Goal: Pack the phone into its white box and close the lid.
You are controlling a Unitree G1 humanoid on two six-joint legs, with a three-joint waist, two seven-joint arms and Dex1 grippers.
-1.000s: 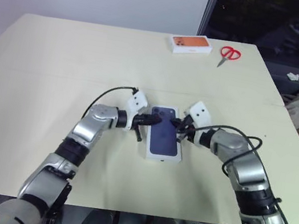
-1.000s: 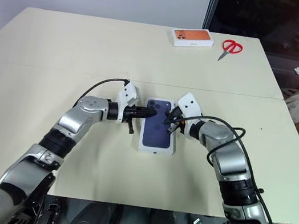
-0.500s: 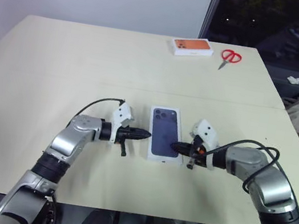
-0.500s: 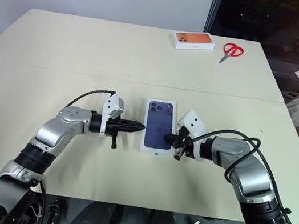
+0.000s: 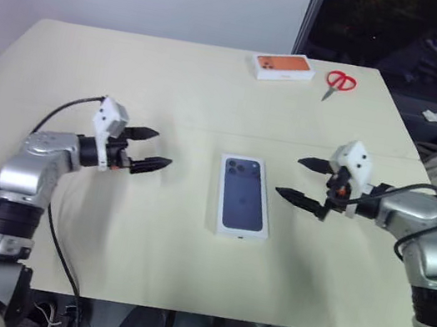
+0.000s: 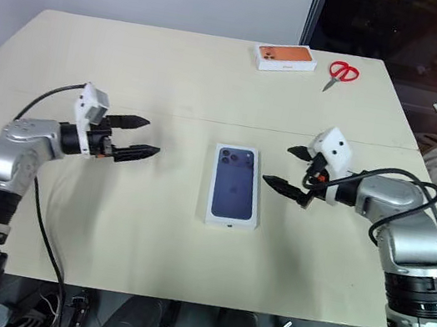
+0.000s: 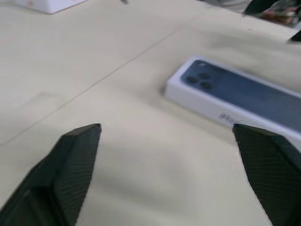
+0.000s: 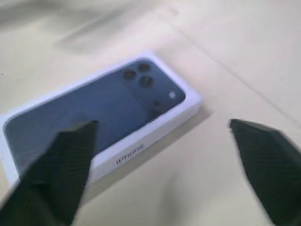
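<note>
Jaws of both grippers stand wide apart, empty. Left gripper: two tapered black fingers with a fine ribbed texture, raised over bare table to the left of the box, pointing toward it. Right gripper: same build, raised to the right of the box, pointing toward it; neither touches it. Lid: white rectangular cardboard, flat, sharp-cornered, seated closed over the white box, near the table's middle between the two grippers; long axis runs near to far; printed dark blue phone on top, its camera cluster at the far left corner; small lettering on one long side wall. Table: pale cream, smooth matte top with a thin seam across. Orange-topped box: white-sided, at the far edge. Scissors: red-handled, just beside it to the right.
</note>
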